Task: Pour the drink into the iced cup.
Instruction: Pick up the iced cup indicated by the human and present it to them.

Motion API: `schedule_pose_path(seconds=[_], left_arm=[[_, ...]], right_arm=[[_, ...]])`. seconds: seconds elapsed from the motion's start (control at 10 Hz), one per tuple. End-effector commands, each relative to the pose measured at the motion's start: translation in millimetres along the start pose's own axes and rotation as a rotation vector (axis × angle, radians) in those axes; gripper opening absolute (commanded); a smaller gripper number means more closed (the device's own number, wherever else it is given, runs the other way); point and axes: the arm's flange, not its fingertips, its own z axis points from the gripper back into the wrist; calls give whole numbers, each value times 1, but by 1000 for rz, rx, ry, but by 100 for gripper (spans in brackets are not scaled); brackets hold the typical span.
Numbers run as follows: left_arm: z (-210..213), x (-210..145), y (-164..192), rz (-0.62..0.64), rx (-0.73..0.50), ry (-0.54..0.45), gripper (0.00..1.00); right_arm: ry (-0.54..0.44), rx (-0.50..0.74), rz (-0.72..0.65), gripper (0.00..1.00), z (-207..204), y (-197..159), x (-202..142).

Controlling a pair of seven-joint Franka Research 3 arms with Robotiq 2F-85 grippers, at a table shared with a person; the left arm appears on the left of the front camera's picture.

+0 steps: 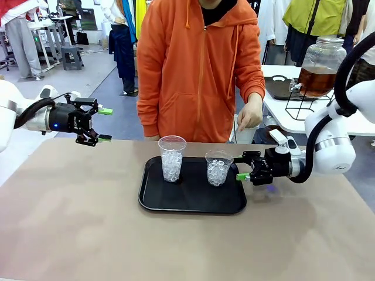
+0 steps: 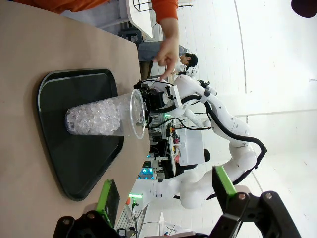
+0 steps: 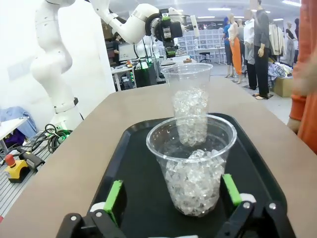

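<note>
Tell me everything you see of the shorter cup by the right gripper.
The shorter cup is clear plastic, wide-mouthed, tapering down, standing upright on the right part of the black tray. Ice fills over half of it. The open right gripper has a finger either side of it, without visible contact. The taller cup stands apart.

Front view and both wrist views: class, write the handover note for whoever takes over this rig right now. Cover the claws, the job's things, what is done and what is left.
Left claw: open, empty, raised over the left side of the table.
Right claw: open, low at the right edge of the black tray, lined up on the short cup, not gripping it.
Things: short cup and tall cup stand upright on the tray, ice only. The drink is in a glass jar on the white side table behind. A person's hand hangs at the far edge.
Done: nothing poured.
Left: the whole pour.
</note>
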Motion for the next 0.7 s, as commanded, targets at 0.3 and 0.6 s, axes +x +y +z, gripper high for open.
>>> schedule_pose_path(seconds=[0.3, 0.6], left_arm=[[1, -1, -2, 7, 7, 2, 100], [1, -1, -2, 7, 7, 2, 100]], right_arm=[[-32, -27, 31, 100, -23, -15, -6], [-26, 13, 19, 100, -34, -16, -9]])
